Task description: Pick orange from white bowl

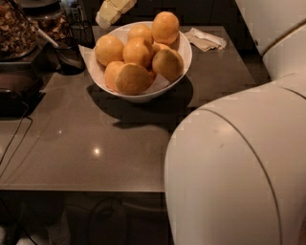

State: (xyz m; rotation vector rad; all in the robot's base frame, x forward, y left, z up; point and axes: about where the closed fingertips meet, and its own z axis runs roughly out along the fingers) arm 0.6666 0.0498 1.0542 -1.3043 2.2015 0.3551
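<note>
The white bowl (178,79) stands at the back middle of the dark table, lined with white paper and piled with several yellow-orange oranges. The topmost orange (165,27) sits at the bowl's back right, and another orange (132,79) lies at the front. My gripper (114,10), cream-coloured, hangs at the top edge just behind the bowl's back left rim, above and apart from the fruit. My arm's large white shell (239,167) fills the lower right.
A dark glass jar (71,50) with a utensil stands left of the bowl. A container of brownish food (16,31) and a black appliance (14,93) with a cable are at far left. A crumpled napkin (205,39) lies right of the bowl. The table's front edge (86,190) is near.
</note>
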